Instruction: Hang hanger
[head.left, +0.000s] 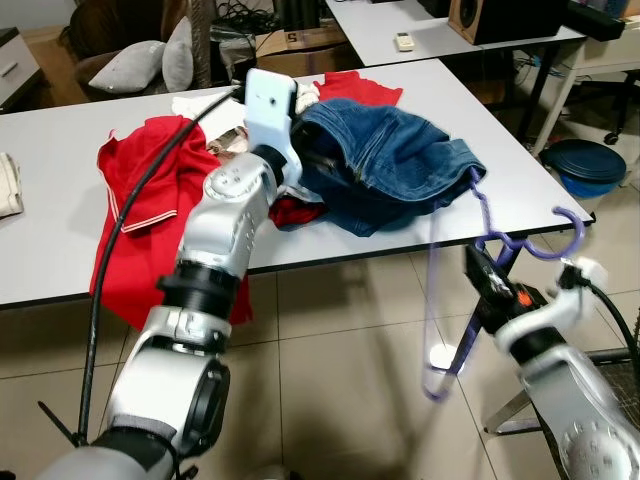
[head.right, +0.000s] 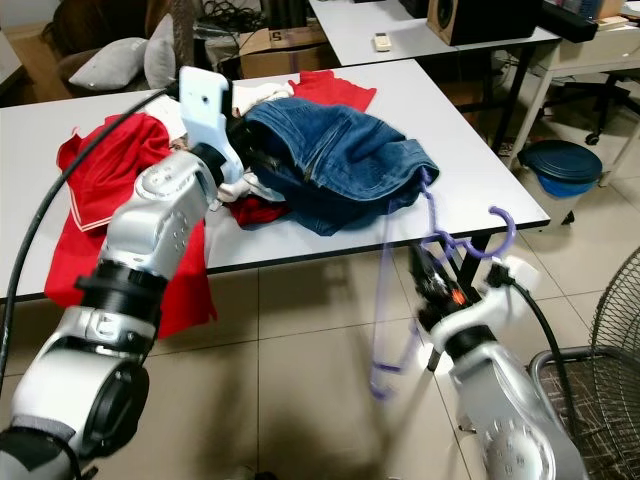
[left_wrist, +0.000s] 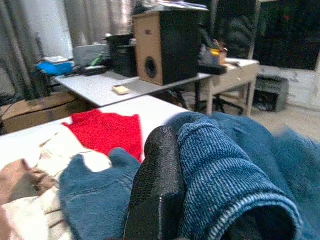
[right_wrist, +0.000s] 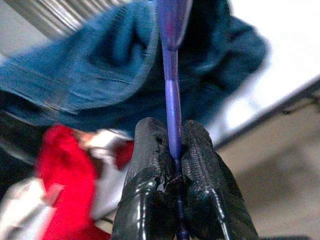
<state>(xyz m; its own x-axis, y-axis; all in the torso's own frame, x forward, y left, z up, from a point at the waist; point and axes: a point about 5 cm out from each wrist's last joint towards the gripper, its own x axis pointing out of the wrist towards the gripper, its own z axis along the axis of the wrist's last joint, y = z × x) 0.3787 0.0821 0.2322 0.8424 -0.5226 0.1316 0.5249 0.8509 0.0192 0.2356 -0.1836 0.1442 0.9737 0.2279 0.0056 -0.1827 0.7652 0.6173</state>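
So the hanger (head.left: 480, 290) is a thin purple plastic one, kind of see-through, with a curled hook (head.left: 570, 232) at the top and wavy notches along the shoulder. It's off the front right corner of the white table (head.left: 60, 250), hanging out over the tiled floor (head.left: 340, 370), and it's tilted so one arm points up to the jeans while the other end droops down low. The upper tip is right at the hem of the blue jeans (head.left: 390, 165), touching or maybe snagged, can't really tell.

The right gripper (right_wrist: 174, 150) has its two black fingers pinched tight on the hanger's thin bar; in the right wrist view the purple rod runs straight up between them with no gap.

The left gripper (left_wrist: 165, 200) is up above the table, buried in the jeans. In the left wrist view one black finger (left_wrist: 155, 190) sits pressed against a fold of denim, but the other finger is hidden, so I can't tell if it's clamped or not.

A red shirt (head.left: 150, 190) is spread out beside the jeans and drapes off the front edge of the table
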